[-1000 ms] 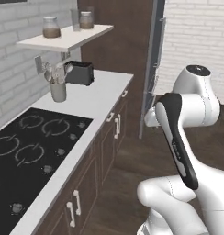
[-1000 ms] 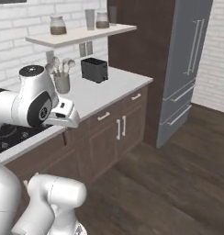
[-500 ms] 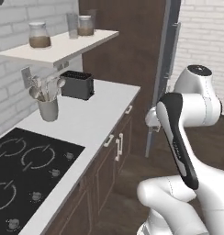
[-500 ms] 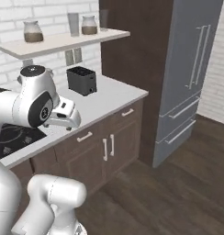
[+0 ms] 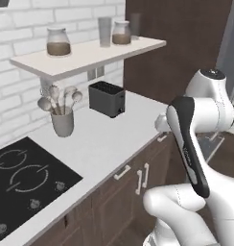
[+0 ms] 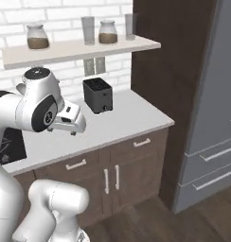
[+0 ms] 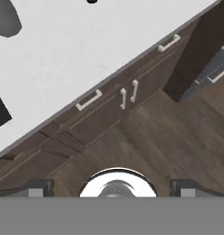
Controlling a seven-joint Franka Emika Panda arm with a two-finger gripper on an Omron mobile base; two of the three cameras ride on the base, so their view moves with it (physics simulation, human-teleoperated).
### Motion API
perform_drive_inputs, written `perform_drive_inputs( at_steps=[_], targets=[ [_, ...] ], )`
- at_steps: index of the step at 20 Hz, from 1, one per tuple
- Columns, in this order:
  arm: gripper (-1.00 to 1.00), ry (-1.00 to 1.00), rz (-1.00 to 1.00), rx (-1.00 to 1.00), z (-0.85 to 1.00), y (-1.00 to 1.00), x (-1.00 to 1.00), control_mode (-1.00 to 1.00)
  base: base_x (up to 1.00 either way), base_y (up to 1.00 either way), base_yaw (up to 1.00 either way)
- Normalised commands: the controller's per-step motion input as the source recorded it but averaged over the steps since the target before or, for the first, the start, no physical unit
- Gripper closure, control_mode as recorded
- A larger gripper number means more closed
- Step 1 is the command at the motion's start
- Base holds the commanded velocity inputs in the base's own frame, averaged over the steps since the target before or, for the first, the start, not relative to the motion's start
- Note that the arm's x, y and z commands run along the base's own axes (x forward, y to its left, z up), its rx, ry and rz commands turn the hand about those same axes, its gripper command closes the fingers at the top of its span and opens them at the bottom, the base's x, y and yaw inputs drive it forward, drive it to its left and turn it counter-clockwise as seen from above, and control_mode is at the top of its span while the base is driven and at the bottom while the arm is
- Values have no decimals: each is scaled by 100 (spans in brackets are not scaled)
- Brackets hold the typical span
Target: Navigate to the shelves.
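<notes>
Overhead, the thick pale beige-white floating shelves [image 5: 90, 55] on white brick carry glass jars above a grey utensil cup [image 5: 63, 123], a black toaster [image 5: 107, 98] and the grey-white countertop [image 5: 109, 144], while the white arm's two-finger gripper [image 7: 112, 187] hangs over dark brown cabinets [image 7: 109, 110], fingers spread, empty.

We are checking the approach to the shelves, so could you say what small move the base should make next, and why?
Probably a little further turn to the left while easing forward, to square up: the shelves still hang left of straight ahead above the countertop, and the cabinets stand close before the base.
</notes>
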Motion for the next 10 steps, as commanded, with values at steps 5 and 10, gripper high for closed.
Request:
perform_drive_inputs(
  at_steps=[5,10],
  targets=[
    [-100,0,0,0,0,0,0,100,100,-55,67],
    [-100,0,0,0,0,0,0,100,93,-68,69]
  ],
)
